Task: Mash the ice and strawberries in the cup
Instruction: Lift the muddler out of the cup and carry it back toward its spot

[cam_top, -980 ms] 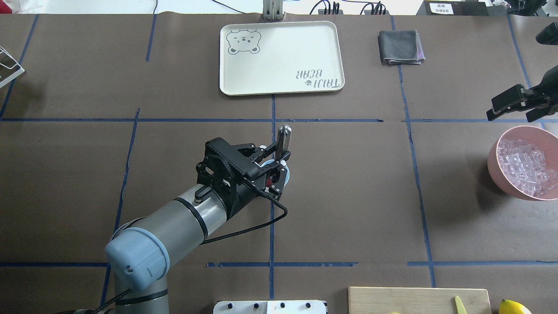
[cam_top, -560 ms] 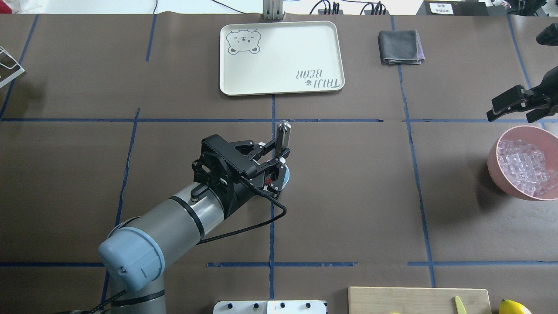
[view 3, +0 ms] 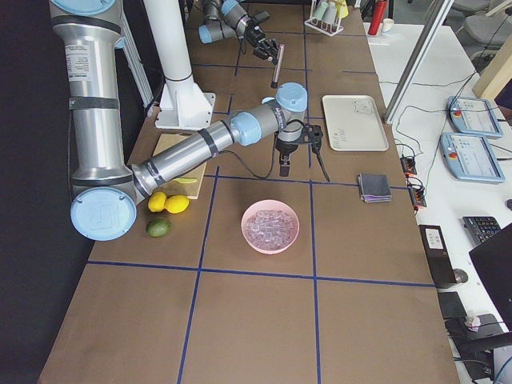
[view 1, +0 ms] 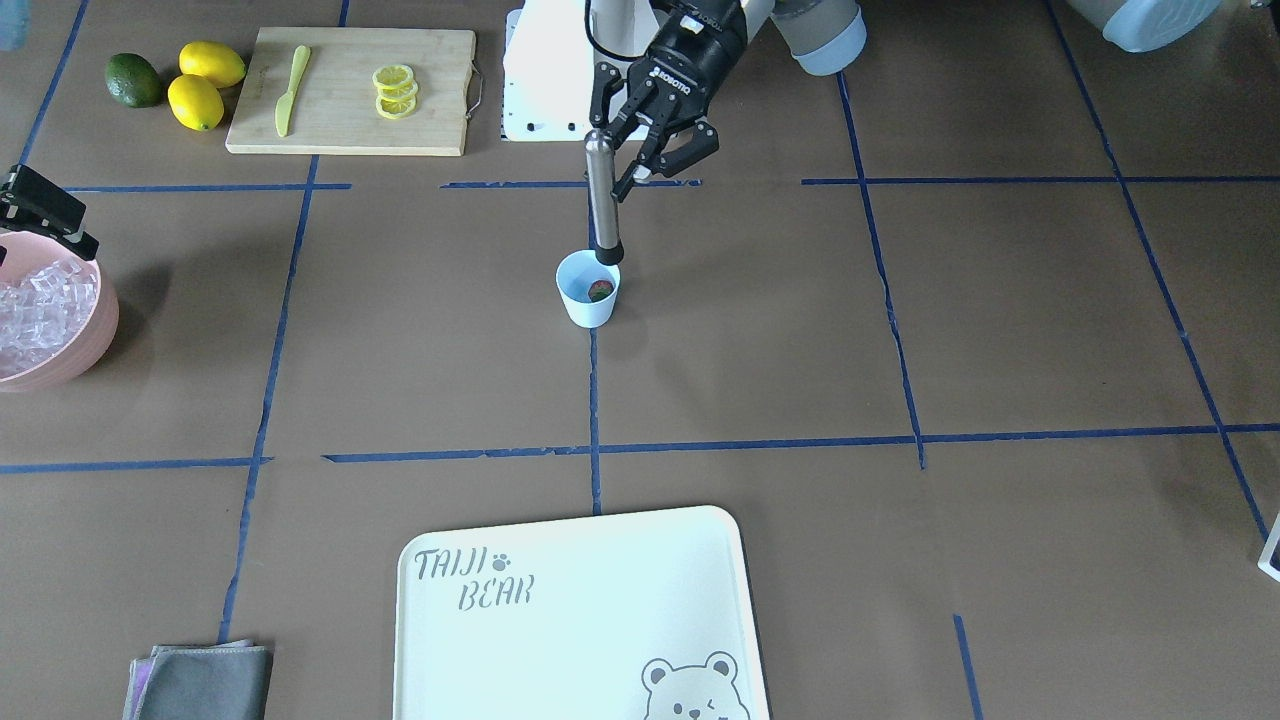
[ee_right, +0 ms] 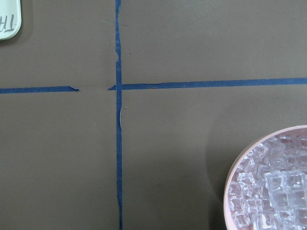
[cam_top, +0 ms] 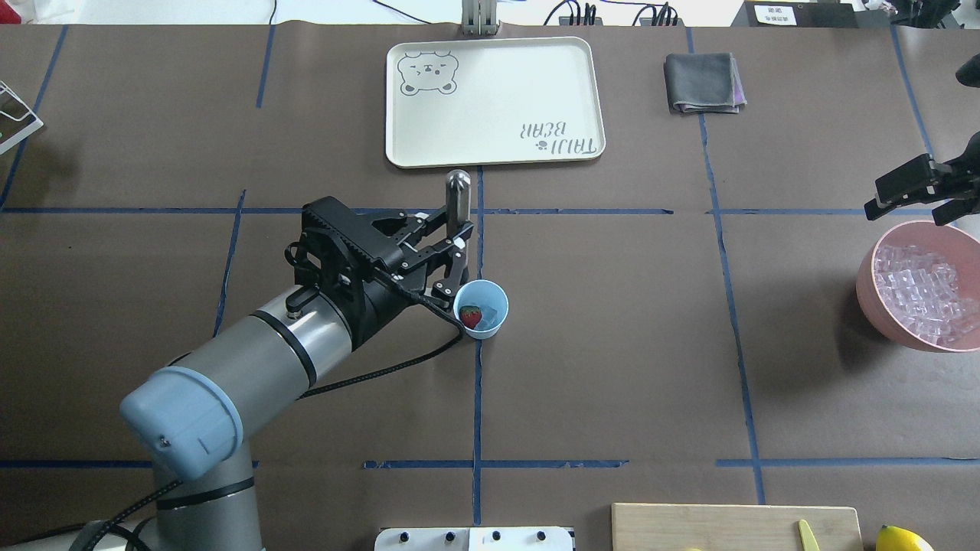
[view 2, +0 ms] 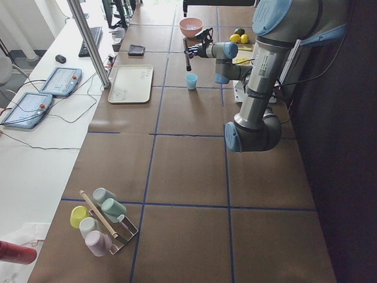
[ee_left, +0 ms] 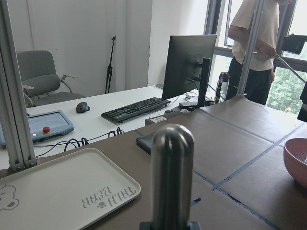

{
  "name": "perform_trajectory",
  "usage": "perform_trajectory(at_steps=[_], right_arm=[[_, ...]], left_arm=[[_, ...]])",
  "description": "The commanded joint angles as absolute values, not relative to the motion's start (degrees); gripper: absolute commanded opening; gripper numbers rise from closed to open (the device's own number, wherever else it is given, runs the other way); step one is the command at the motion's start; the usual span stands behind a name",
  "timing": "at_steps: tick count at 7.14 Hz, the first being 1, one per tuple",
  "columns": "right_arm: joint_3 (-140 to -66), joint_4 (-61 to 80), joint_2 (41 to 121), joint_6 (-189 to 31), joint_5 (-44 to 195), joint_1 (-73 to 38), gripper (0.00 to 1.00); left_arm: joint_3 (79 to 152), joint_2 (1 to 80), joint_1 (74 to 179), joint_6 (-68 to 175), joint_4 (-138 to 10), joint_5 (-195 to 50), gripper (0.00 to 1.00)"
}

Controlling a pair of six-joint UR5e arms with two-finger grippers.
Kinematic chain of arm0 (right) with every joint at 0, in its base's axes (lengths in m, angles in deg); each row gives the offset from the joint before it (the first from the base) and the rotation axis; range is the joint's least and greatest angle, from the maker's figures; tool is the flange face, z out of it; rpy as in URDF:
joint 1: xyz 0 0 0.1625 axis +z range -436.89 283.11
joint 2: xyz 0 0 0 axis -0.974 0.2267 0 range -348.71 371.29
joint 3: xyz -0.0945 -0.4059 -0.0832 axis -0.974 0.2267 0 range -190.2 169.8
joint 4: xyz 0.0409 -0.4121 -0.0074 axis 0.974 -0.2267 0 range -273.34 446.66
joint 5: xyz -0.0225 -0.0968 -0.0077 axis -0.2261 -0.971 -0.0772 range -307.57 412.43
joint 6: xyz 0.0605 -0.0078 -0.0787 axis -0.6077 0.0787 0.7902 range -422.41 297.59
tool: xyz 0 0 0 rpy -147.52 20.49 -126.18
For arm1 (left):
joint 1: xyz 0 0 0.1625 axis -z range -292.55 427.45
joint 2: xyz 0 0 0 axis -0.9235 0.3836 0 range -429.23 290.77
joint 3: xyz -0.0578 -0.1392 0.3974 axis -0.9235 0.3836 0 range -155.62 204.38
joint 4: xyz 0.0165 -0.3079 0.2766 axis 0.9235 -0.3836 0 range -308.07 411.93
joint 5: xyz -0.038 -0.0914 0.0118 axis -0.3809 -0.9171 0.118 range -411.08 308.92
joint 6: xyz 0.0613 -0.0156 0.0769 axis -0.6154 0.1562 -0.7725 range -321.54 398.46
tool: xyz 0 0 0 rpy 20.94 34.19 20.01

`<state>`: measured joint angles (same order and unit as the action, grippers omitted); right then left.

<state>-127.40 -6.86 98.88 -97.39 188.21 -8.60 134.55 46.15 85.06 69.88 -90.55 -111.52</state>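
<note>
- Saw left gripper (cam_top: pixel 457 249) clamped on steel pestle (view 1: pixel 602 200), tip just above cup (view 1: pixel 588 292).
- Judged best: centre over strawberry (cam_top: pixel 470 315) and ice (cam_top: pixel 494 314), press straight down, since cup stood unbraced.
- Saw right gripper (cam_top: pixel 922 200) spread apart near pink bowl (cam_top: pixel 864 287).

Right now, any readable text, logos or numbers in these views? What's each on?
"TAIJI BEAR": printed on the tray, next to a drawn bear face.
"ROBOTIQ": on the body of the left claw, which holds the masher.
White label past the table's far edge: too small to read.
Numbers: none readable.
</note>
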Motion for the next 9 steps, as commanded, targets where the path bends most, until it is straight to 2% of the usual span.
perform_trajectory(at_steps=[1, 4, 5, 7, 9], right_arm=[[-127.2, -6.9, 99.0, -97.4, 188.2, -8.3, 0.99], [-127.3, -6.9, 99.7, -97.5, 188.5, -8.1, 0.99], [-127.4, -6.9, 99.8, -97.5, 188.6, -8.0, 0.99], [-127.4, -6.8, 100.1, -97.4, 188.7, -7.2, 1.00], [-127.5, -6.8, 100.2, -97.2, 188.7, -6.1, 0.99]], left_arm=[[134.5, 44.4, 88.9, 70.4, -84.7, -111.9, 0.00], [134.4, 39.8, 95.9, 82.7, -83.3, -121.1, 0.00], [134.4, 36.0, 100.0, 84.3, -83.3, -126.7, 0.00], [132.8, 29.0, 112.6, 84.3, -82.3, -146.9, 0.00], [127.9, 25.7, 125.8, 84.6, -79.9, -166.5, 0.00]])
